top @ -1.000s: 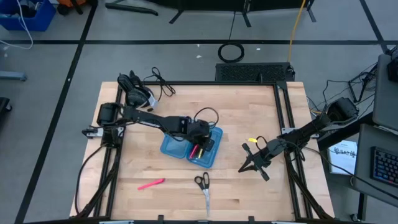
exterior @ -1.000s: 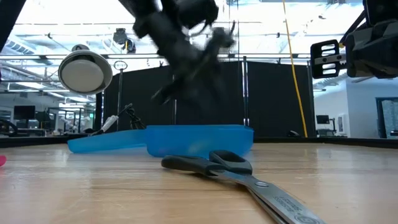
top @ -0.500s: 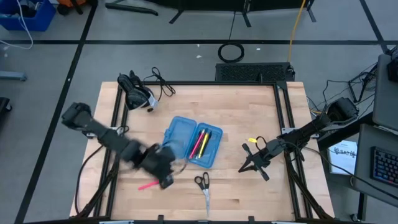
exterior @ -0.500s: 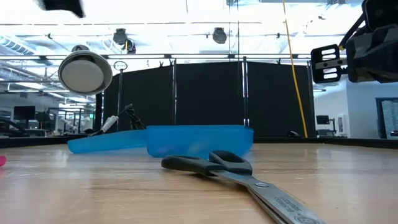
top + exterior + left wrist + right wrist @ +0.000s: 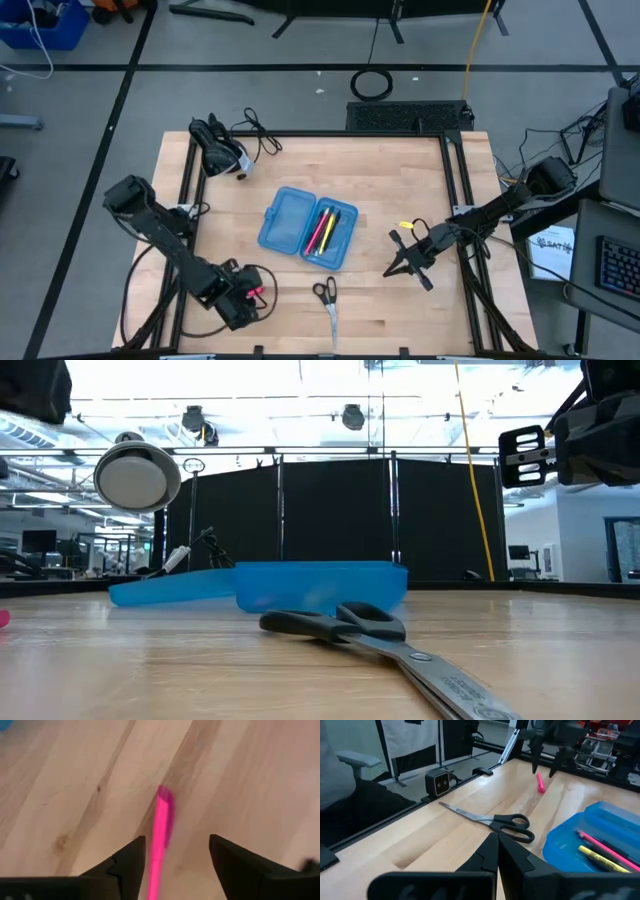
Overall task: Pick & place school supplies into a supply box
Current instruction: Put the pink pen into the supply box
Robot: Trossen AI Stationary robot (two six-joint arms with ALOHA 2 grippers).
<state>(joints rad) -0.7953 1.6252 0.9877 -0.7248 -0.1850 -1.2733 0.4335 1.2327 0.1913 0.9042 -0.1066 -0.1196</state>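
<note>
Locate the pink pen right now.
High view: pink pen lies on the table's front-left, left of the scissors, between the open fingers of the left gripper.

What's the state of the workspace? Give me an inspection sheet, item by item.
Surface: wooden table, bare between items.
Job's things: supply box open, pens in one half; pink pen and scissors on the table.
Clutter: yellow item beside the right arm.
Grippers: left gripper open, straddling the pink pen; right gripper shut, empty.
Cables: black bundle at a far corner.
Surroundings: coiled cable on the floor.
</note>
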